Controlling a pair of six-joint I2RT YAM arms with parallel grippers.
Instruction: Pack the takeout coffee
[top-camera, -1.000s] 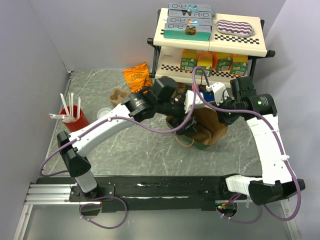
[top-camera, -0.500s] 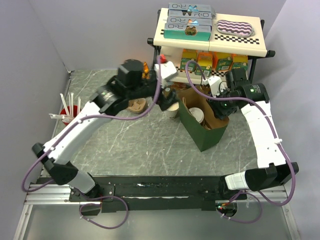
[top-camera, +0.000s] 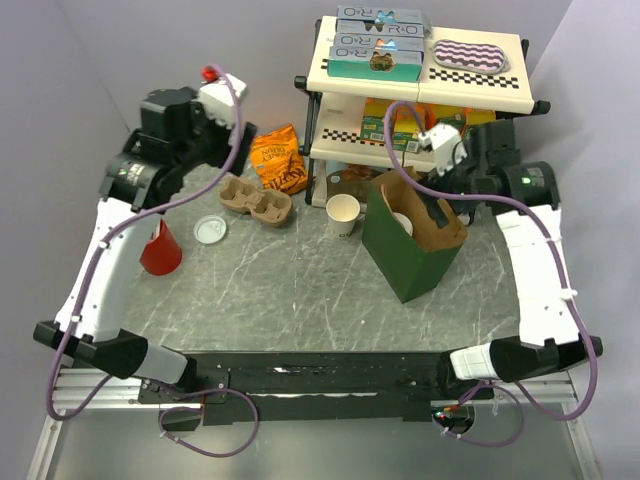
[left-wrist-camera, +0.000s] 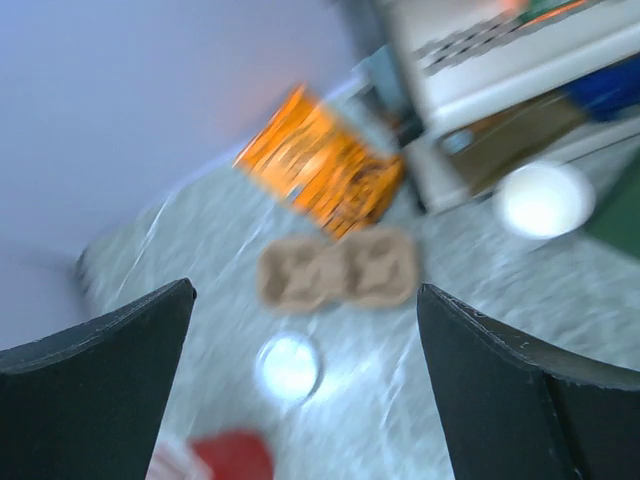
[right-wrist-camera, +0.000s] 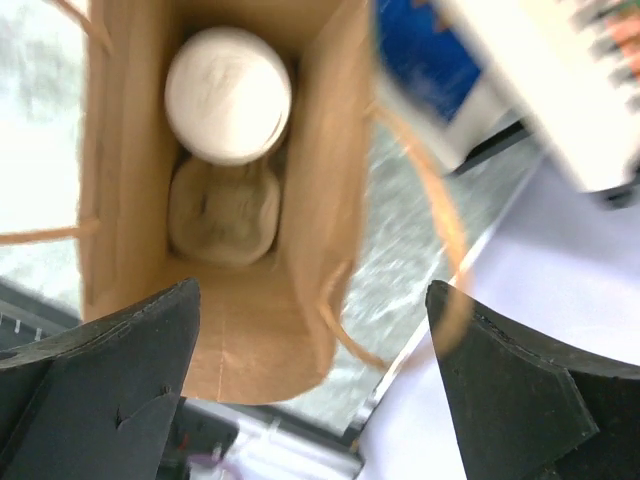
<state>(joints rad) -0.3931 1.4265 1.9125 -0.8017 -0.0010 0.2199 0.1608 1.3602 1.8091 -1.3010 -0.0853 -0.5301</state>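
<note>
The right claw (right-wrist-camera: 310, 300) has let go, jaws wide, takeout coffee (right-wrist-camera: 228, 95) below it in the bag (right-wrist-camera: 330, 200) (left claw (left-wrist-camera: 305, 295) swung away, wide, empty).

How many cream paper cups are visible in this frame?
2. The lidded cup stands inside the paper bag; the open cup stands on the table just left of the bag. A pale blurred shape beside the lidded cup cannot be identified, so another may be hidden.

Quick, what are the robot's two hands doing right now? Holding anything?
Left gripper: open, jaws wide, holding nothing.
Right gripper: open, holding nothing, above the brown bag.
</note>
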